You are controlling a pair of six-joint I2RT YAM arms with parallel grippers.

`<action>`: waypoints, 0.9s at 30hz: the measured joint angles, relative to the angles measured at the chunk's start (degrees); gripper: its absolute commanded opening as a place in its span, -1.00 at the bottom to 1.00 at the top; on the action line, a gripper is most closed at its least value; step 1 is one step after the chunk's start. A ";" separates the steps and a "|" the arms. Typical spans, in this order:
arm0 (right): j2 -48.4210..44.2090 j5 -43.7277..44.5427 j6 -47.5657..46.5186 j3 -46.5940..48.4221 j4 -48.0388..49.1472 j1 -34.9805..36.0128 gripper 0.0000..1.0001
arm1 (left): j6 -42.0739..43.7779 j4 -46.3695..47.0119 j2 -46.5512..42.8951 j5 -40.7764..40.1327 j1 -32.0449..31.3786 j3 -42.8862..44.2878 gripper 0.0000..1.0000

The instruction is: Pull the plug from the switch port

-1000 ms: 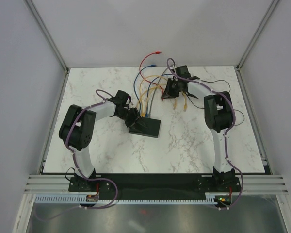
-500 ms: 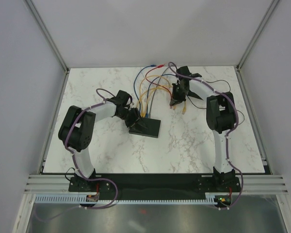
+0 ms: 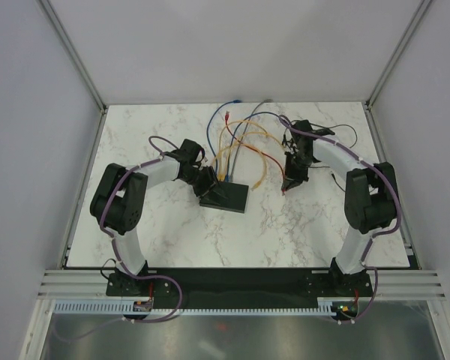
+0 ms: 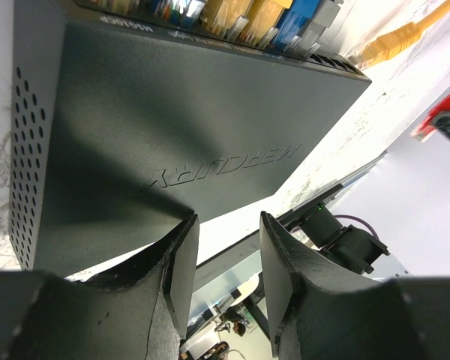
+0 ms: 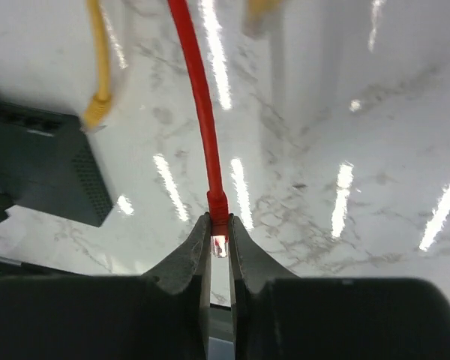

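The switch is a flat black box in the middle of the marble table, with yellow, blue and grey plugs in the ports along its far edge. My left gripper is at the switch's left end. In the left wrist view its fingers stand apart with nothing between them, at the switch's near edge. My right gripper is to the right of the switch, clear of it, and shut on a red plug. The plug's red cable runs away from the jaws.
A loose yellow plug lies between the switch and my right gripper; it also shows in the right wrist view. Coloured cables loop behind the switch. A thin black cord lies at the back right. Grey walls enclose the table.
My right gripper has moved from the back by the cable loops toward the right front, taking the red plug with it. The loose yellow cable shifted. The left arm and switch stayed put.
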 measured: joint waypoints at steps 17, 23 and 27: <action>-5.62 28.68 5.31 -6.25 -3.87 -15.37 -1.00 | 0.37 -0.17 0.00 -0.04 0.00 0.11 -0.05; -9.46 30.95 5.16 -0.07 -6.19 -20.61 -1.00 | 0.63 -0.11 0.00 -0.02 0.00 0.11 -0.05; -14.27 25.77 4.26 10.08 -8.24 -19.34 -1.00 | 0.79 -0.13 0.00 -0.02 0.00 0.13 -0.05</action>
